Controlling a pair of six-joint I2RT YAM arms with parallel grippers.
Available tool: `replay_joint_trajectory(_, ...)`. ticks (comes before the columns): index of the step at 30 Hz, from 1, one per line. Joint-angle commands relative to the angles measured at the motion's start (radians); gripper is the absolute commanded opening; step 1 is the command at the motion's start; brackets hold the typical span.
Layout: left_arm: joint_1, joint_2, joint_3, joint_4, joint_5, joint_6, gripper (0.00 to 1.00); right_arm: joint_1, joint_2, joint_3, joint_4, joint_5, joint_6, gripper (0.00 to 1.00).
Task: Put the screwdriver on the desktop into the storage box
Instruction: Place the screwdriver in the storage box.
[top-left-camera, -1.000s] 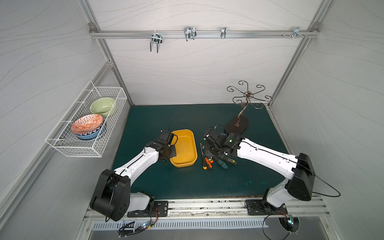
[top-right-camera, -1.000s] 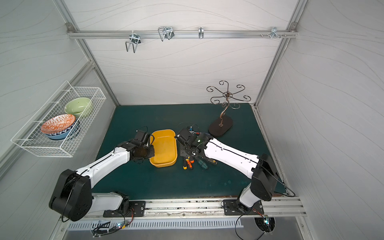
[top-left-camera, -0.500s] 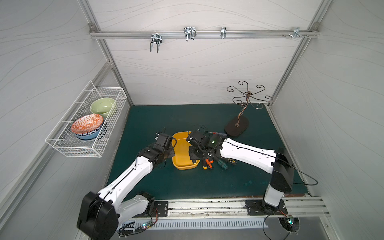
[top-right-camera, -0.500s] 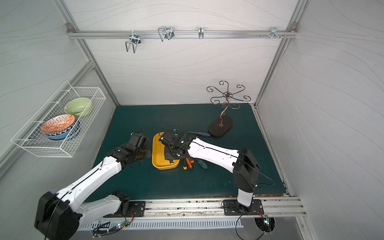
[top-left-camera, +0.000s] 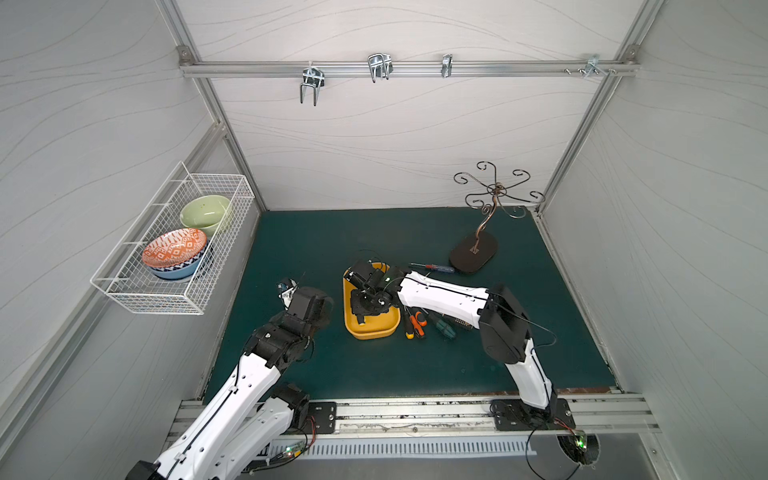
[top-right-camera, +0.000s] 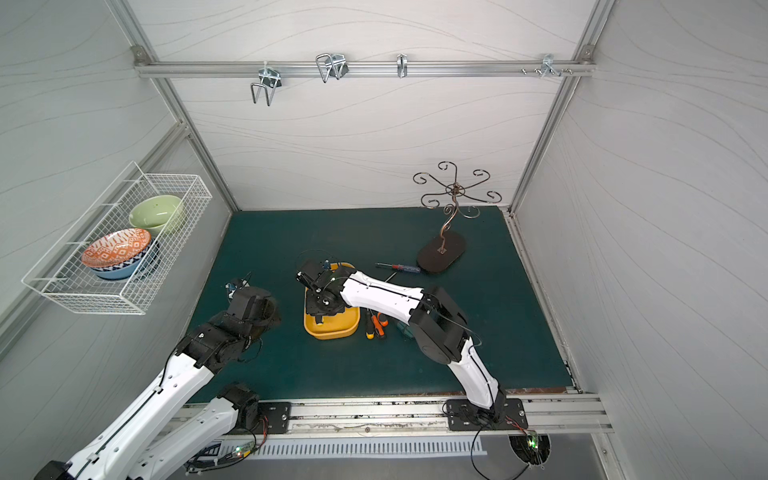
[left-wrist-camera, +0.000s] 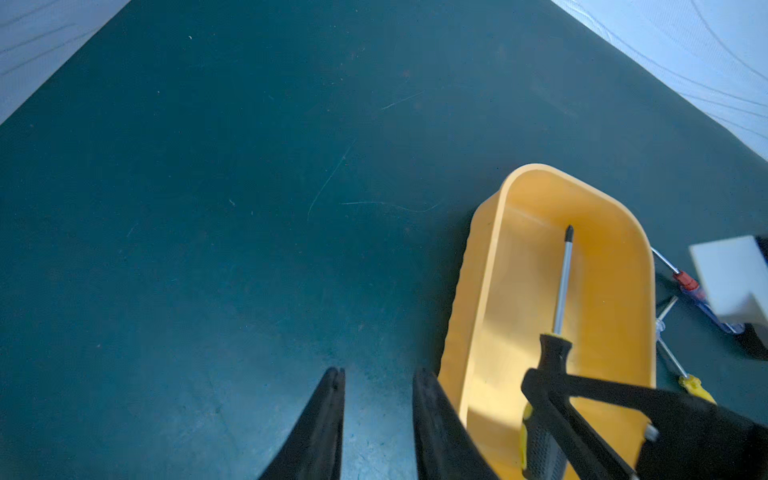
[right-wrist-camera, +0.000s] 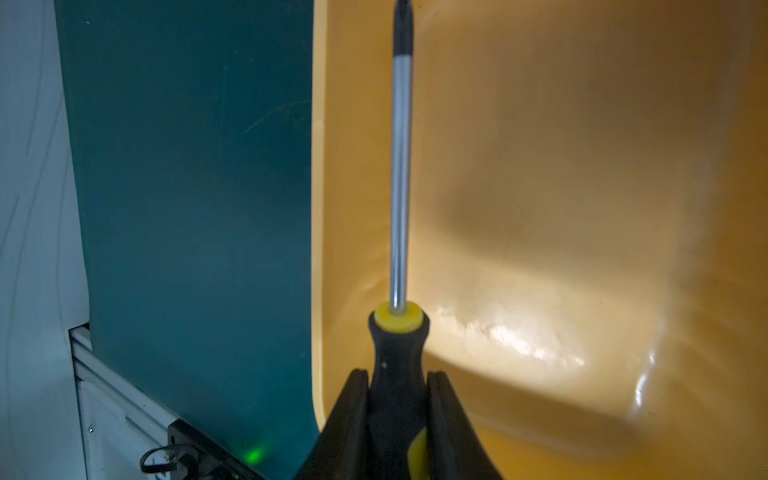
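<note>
moved screwdriver (right-wrist-camera: 399, 166) off tabletop (top-left-camera: 374, 232) to over storage box (left-wrist-camera: 486, 257) — still clenched by handle in right fingers (right-wrist-camera: 353, 419). released left fingers (left-wrist-camera: 324, 428) from box rim and withdrew — parted, empty. required only lowering and letting go.

Both top views are bright and even, with soft shadows on the bench (top-left-camera: 374, 374) and walls (top-left-camera: 395, 145) bending at the edges. In the right wrist view the box (right-wrist-camera: 540, 208) shows white glare and slight blur.
</note>
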Motion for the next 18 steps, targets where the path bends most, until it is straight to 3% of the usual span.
replay_joint_trajectory(1,0.003,-0.009,-0.001,0.008,0.000,-0.015,0.32,-0.003,0.051,0.048,0.000,-0.004,0.014,0.15)
replay_joint_trajectory(4,0.002,-0.002,-0.001,0.012,0.003,-0.007,0.32,-0.003,0.081,0.071,-0.010,0.001,0.011,0.22)
replay_joint_trajectory(7,0.003,0.003,-0.004,0.018,0.011,0.001,0.32,-0.005,0.094,0.082,-0.019,0.008,0.003,0.47)
replay_joint_trajectory(10,0.002,0.012,-0.005,0.031,0.030,0.017,0.34,-0.008,0.077,0.087,-0.030,0.010,-0.006,0.61)
replay_joint_trajectory(13,0.002,0.033,-0.003,0.064,0.071,0.064,0.39,-0.009,0.018,0.075,-0.034,0.044,-0.019,0.64)
replay_joint_trajectory(18,0.002,0.121,0.012,0.110,0.153,0.114,0.42,-0.032,-0.137,0.014,-0.055,0.107,-0.060,0.62)
